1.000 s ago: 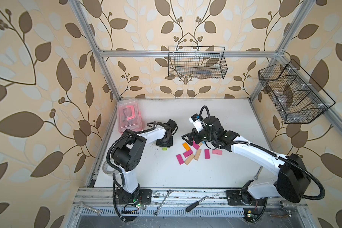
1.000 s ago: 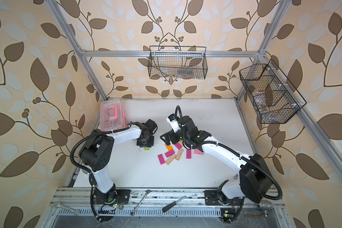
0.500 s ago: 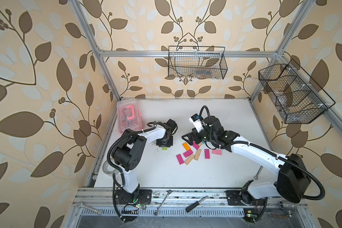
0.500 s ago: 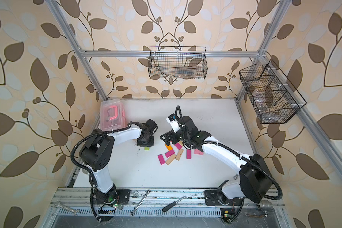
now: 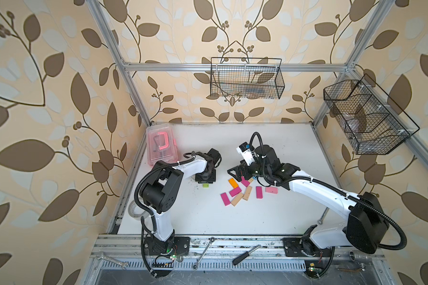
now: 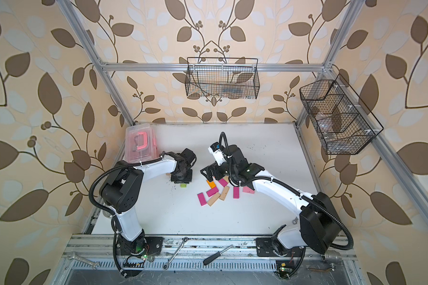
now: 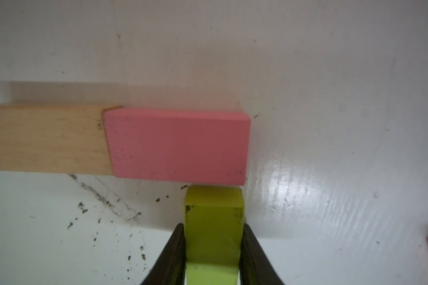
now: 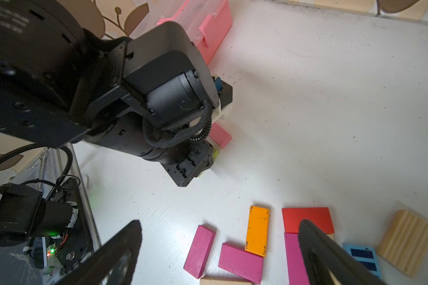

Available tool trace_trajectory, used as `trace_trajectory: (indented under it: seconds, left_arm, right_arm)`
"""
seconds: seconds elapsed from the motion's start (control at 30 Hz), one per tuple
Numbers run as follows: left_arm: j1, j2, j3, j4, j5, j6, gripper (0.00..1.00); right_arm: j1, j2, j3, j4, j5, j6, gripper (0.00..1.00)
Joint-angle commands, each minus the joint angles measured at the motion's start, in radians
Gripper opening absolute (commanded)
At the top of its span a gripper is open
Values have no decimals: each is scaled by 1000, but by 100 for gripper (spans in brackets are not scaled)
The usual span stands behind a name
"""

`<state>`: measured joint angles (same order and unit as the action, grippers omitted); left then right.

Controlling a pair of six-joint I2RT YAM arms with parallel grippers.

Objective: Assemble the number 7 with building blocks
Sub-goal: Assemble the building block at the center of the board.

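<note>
My left gripper (image 7: 213, 237) is shut on a lime green block (image 7: 213, 222), low on the table at centre left in both top views (image 5: 205, 185). The block's far end meets the long side of a pink block (image 7: 176, 145), which lies end to end with a plain wood block (image 7: 47, 140). My right gripper (image 8: 220, 256) hangs open over the loose blocks, holding nothing. Under it lie an orange block (image 8: 257, 230), a red block (image 8: 307, 219), magenta blocks (image 8: 199, 250), a blue striped block (image 8: 362, 256) and a wood block (image 8: 405, 241).
A pink translucent box (image 5: 161, 146) stands at the table's back left, close behind the left arm. Wire baskets hang on the back wall (image 5: 245, 79) and the right wall (image 5: 366, 118). A wrench (image 5: 204, 251) and a screwdriver (image 5: 246, 251) lie on the front rail.
</note>
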<state>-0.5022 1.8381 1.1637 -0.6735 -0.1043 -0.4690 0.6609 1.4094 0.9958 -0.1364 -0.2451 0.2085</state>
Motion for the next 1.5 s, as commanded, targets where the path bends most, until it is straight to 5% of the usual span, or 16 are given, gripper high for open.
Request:
trace_trajectory:
  seconds: [0.0, 0.37, 0.87, 1.13, 1.17, 1.47]
  left_arm:
    - [13, 10, 19, 8, 11, 20, 35]
    - [14, 16, 10, 14, 12, 12, 36]
    - [13, -25, -9, -10, 5, 6, 59]
    - [14, -206, -57, -67, -6, 28, 87]
    - [13, -229, -62, -82, -9, 31, 98]
    - [86, -486, -71, -249, -70, 40, 99]
  right_arm:
    - [5, 8, 33, 11, -17, -9, 99]
    - [7, 6, 30, 10, -20, -9, 99]
    - [14, 6, 27, 9, -21, -10, 99]
    - [22, 7, 21, -85, 26, -26, 99]
    - [26, 7, 14, -95, 26, -28, 99]
    - [245, 105, -36, -164, 127, 64, 96]
